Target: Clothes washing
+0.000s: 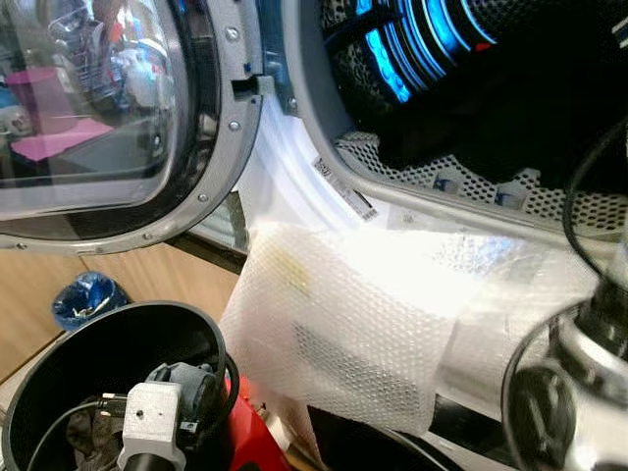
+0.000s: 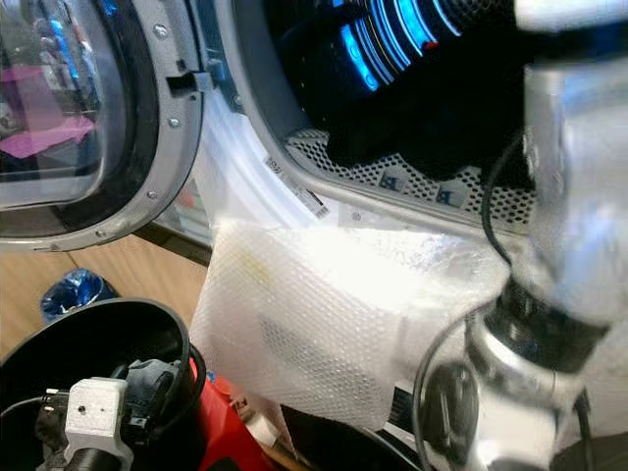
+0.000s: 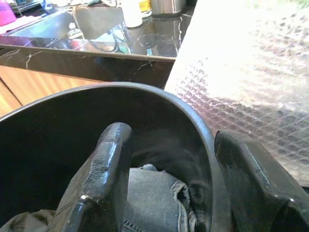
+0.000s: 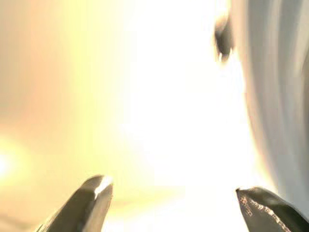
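the left gripper (image 3: 166,188) straddles the rim of the black bucket (image 3: 58,125), fingers spread apart, one inside above grey clothes (image 3: 152,198). the right gripper (image 4: 174,203) hangs wide open in glare. the washer's door (image 1: 98,118) stands open, dark laundry (image 1: 471,108) in its drum, bubble wrap (image 1: 343,324) below.

black bucket (image 1: 59,392) | grey denim garment (image 3: 154,198) | white bubble wrap (image 1: 334,334) | blue-striped dark garment (image 1: 412,44)

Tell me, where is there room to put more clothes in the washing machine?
The drum has bare perforated floor at the front, between the door rim and the dark clothes heaped behind. The black basket is crowded: left end effector, grey garment.
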You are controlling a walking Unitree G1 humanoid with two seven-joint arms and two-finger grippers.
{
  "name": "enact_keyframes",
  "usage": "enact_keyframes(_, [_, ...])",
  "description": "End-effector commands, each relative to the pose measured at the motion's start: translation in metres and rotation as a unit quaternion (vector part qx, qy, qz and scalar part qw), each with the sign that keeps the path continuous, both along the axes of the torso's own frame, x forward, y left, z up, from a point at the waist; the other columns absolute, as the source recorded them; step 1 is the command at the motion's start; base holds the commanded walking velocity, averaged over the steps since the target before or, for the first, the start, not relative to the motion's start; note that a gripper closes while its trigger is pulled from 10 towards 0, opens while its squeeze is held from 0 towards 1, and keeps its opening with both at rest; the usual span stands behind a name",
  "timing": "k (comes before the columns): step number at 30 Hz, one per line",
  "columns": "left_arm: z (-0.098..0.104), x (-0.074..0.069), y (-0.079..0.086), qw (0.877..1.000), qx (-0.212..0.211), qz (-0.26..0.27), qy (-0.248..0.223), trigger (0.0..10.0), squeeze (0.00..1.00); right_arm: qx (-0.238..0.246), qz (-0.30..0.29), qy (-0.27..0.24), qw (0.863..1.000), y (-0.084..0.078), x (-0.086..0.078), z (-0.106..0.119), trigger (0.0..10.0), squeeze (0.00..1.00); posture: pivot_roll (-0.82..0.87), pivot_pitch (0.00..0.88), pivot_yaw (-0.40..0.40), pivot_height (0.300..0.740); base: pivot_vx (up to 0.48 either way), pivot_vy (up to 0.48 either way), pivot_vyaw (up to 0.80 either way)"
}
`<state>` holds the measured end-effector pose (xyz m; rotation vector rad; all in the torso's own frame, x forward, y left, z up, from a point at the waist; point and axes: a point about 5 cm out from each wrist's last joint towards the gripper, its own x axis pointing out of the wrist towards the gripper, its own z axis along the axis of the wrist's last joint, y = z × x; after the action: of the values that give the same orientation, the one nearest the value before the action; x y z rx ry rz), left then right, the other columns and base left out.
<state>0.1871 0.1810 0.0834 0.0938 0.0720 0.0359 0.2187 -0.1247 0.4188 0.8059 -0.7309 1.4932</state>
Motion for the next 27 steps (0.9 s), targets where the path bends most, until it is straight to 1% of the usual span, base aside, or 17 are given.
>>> enact_keyframes(1, [-0.003,0.0,0.001,1.0,-0.002,0.002,0.003,10.0,0.0,-0.043,0.075,-0.007,0.996,0.015,-0.016,-0.016,10.0,0.0,0.04,0.033,0.019,0.74,0.0,0.0,0.0])
enact_keyframes(4, [-0.003,0.0,0.001,1.0,-0.002,0.003,0.001,10.0,0.0,-0.082,0.11,0.004,0.991,0.023,-0.026,-0.039,10.0,0.0,0.04,0.043,0.019,0.74,0.0,0.0,0.0])
enact_keyframes(8, [-0.003,0.0,0.002,1.0,-0.001,0.005,-0.001,10.0,0.0,-0.09,0.189,0.03,0.977,0.022,-0.042,-0.064,10.0,0.0,0.05,0.045,0.013,0.74,0.0,0.0,0.0])
enact_keyframes(10, [-0.001,0.0,0.003,1.0,-0.001,0.004,-0.006,10.0,0.0,-0.135,0.18,0.08,0.971,0.025,-0.041,-0.099,10.0,0.0,0.06,0.049,0.009,0.74,0.0,0.0,0.0])
enact_keyframes(11, [0.0,-0.001,0.0,1.0,-0.005,-0.009,-0.004,10.0,0.0,-0.149,0.182,0.101,0.967,0.024,-0.041,-0.113,10.0,0.0,0.06,0.049,0.009,0.74,0.0,0.0,0.0])
enact_keyframes(12, [0.002,-0.003,-0.009,0.998,0.0,-0.059,-0.002,10.0,0.0,-0.175,0.178,0.143,0.958,0.022,-0.039,-0.139,10.0,0.0,0.06,0.049,0.009,0.74,0.0,0.0,0.0])
enact_keyframes(14, [0.002,-0.005,-0.016,0.995,0.011,-0.095,-0.002,10.0,0.0,-0.189,0.172,0.168,0.952,0.021,-0.038,-0.152,10.0,0.0,0.06,0.049,0.005,0.74,0.0,0.0,0.0])
enact_keyframes(16, [0.004,-0.011,-0.032,0.986,-0.006,-0.166,0.015,10.0,0.0,-0.248,0.142,0.216,0.934,0.021,-0.035,-0.187,10.0,0.0,0.07,0.045,0.002,0.74,0.0,0.0,0.0])
enact_keyframes(17, [0.005,-0.015,-0.041,0.978,-0.006,-0.208,0.023,10.0,0.0,-0.287,0.128,0.242,0.918,0.019,-0.034,-0.209,10.0,0.0,0.08,0.046,0.002,0.74,0.0,0.0,0.0])
enact_keyframes(18, [0.009,-0.024,-0.056,0.96,-0.017,-0.276,0.04,10.0,0.0,-0.374,0.067,0.283,0.881,0.015,-0.029,-0.253,10.0,0.0,0.09,0.047,0.008,0.74,0.0,0.0,0.0])
enact_keyframes(20, [0.011,-0.031,-0.063,0.946,-0.02,-0.318,0.056,10.0,0.0,-0.411,0.034,0.3,0.86,0.008,-0.028,-0.276,10.0,0.0,0.09,0.048,0.01,0.74,0.0,0.0,0.0])
enact_keyframes(21, [0.011,-0.033,-0.065,0.941,-0.017,-0.332,0.063,10.0,0.0,-0.415,0.028,0.305,0.857,0.005,-0.028,-0.281,10.0,0.0,0.09,0.048,0.01,0.74,0.0,0.0,0.0])
enact_keyframes(22, [0.01,-0.038,-0.069,0.929,-0.027,-0.359,0.083,10.0,0.0,-0.416,-0.011,0.339,0.844,-0.005,-0.023,-0.299,10.0,0.0,0.09,0.048,0.017,0.74,0.0,0.0,0.0])
enact_keyframes(24, [0.009,-0.04,-0.072,0.921,-0.044,-0.373,0.099,10.0,0.0,-0.415,-0.051,0.373,0.828,-0.013,-0.018,-0.314,10.0,0.0,0.09,0.048,0.017,0.74,0.0,0.0,0.0])
enact_keyframes(25, [0.001,-0.038,-0.072,0.915,-0.045,-0.382,0.117,10.0,0.0,-0.452,-0.141,0.417,0.776,-0.028,-0.007,-0.346,10.0,0.0,0.09,0.035,0.02,0.74,0.0,0.0,0.0])
enact_keyframes(26, [-0.003,-0.035,-0.072,0.914,-0.044,-0.383,0.125,10.0,0.0,-0.464,-0.183,0.435,0.749,-0.036,-0.002,-0.36,10.0,0.0,0.08,0.033,0.025,0.74,0.0,0.0,0.0])
enact_keyframes(27, [-0.005,-0.034,-0.071,0.914,-0.044,-0.382,0.129,10.0,0.0,-0.472,-0.208,0.445,0.732,-0.042,0.0,-0.368,10.0,0.0,0.08,0.033,0.025,0.74,0.0,0.0,0.0])
